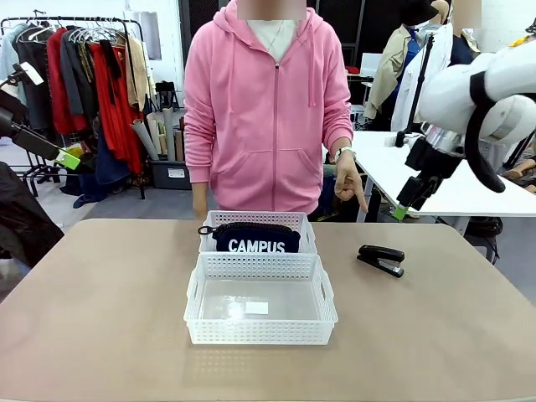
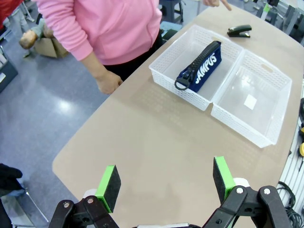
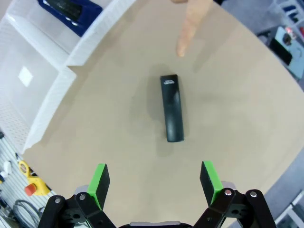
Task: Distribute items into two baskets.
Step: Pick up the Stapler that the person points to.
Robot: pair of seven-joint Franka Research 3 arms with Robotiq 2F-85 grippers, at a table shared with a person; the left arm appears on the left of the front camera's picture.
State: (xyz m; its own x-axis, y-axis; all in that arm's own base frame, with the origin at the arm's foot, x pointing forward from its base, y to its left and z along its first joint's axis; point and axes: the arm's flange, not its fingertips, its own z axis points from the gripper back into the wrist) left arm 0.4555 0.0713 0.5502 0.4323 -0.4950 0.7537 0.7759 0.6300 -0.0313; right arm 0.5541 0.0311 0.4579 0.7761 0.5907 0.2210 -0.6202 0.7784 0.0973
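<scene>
Our left gripper (image 2: 166,184) hangs wide open and empty at the left side of the table (image 1: 92,318), well apart from the near basket (image 1: 260,335) and the far basket (image 1: 251,219), where the pouch (image 1: 255,239) already lies. Right of them the stapler (image 1: 382,259) sits on the table below our right gripper (image 3: 155,183), wide open and empty. If we descend off-centre, we could knock it skidding or meet the person's hand (image 1: 349,186) pointing beside it.

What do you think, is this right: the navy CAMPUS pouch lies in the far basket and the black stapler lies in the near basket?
Not quite. The black stapler lies on the table, off to one side of the near basket, not in it, as the front view shows. The navy CAMPUS pouch does lie in the far basket.
</scene>
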